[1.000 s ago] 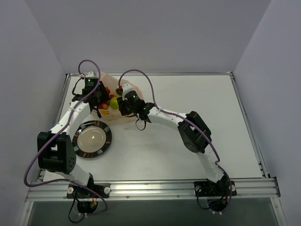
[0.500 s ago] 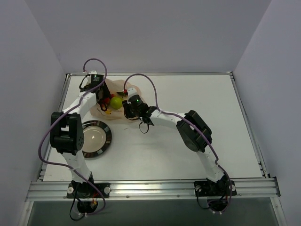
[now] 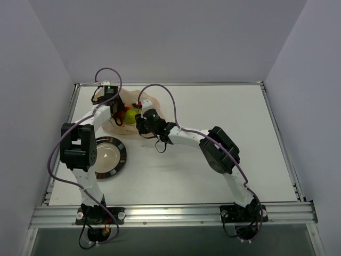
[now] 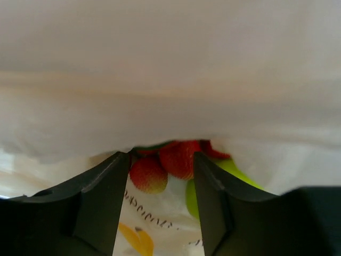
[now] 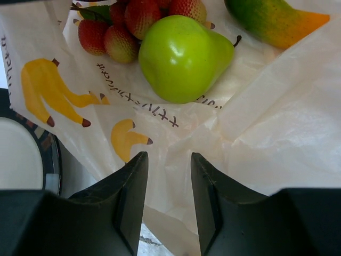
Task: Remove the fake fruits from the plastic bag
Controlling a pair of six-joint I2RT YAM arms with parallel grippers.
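The plastic bag (image 3: 152, 102), pale peach with yellow banana prints, lies at the back left of the table. The fake fruits rest in its open mouth: a green pear (image 5: 184, 58), an orange-green mango (image 5: 272, 21) and several red strawberries (image 5: 122, 32). My left gripper (image 4: 161, 160) is open at the bag's left side, under a fold of film, with strawberries (image 4: 178, 157) just beyond its fingertips. Held open over the bag's near edge, my right gripper (image 5: 168, 157) has crumpled film (image 5: 266, 122) lying between its fingers. The pear (image 3: 130, 115) sits between the two grippers.
A round black-rimmed plate (image 3: 123, 154) with a pale centre sits on the table in front of the bag, its rim (image 5: 50, 154) at the left of the right wrist view. The left arm's elbow stands over the plate's left side. White walls enclose the table.
The left arm has folded up, its elbow moving toward the back, and its gripper has pushed in at the bag's left side. The right gripper has barely shifted.
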